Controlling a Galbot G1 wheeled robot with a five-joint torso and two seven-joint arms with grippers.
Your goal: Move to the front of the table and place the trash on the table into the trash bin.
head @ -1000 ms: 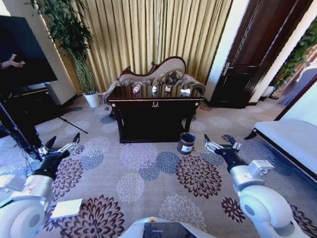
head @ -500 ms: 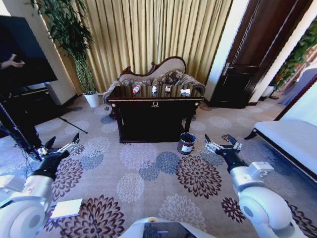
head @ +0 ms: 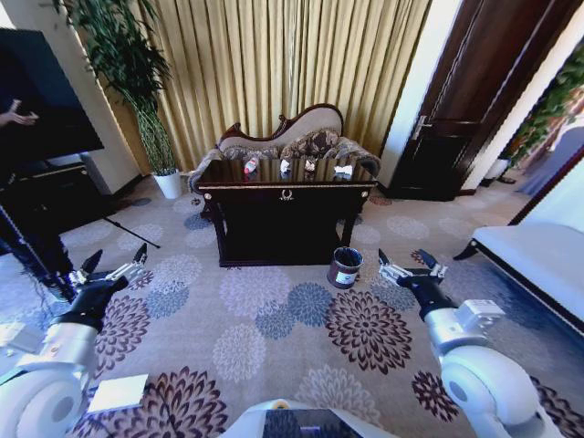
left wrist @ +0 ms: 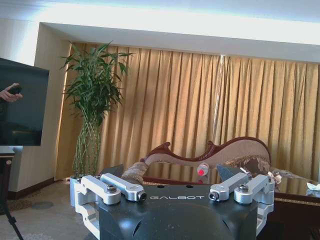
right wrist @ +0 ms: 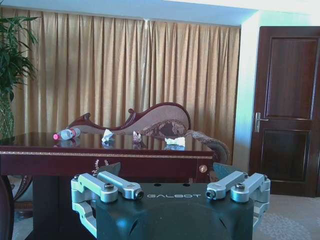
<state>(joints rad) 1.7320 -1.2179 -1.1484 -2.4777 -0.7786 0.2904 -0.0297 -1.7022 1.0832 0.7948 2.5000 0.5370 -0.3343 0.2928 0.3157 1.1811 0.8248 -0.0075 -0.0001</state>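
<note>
Compared with a second ago the whole head view has shifted slightly — the paper on the carpet by the left arm sits lower in the picture and the surface [head: 285,187] looks a touch nearer, so the base seems to be creeping forward while the things themselves stay put. Left tool [head: 113,269] hangs low over the flowered carpet, fingers spread wide and empty; in the left wrist view its fingers [left wrist: 122,187] stand well apart. On the dark surface the trash lies in a loose row: the bottle [head: 251,164] with its red label at the left, white crumpled paper [head: 285,165] next, a small beige wrapper [head: 310,164] beside it, and another white wad [head: 342,170] toward the right end. Down on the carpet, the trash bin [head: 344,266] stands just off the surface's front right leg. Right tool [head: 409,269] hovers near the bin, also wide open and holding nothing. The step in hand looks like the approach — it would go best driven straight and slowly, stopping square to the gold ornament [head: 286,193] with the bin kept clear of the base and within the right arm's reach.
</note>
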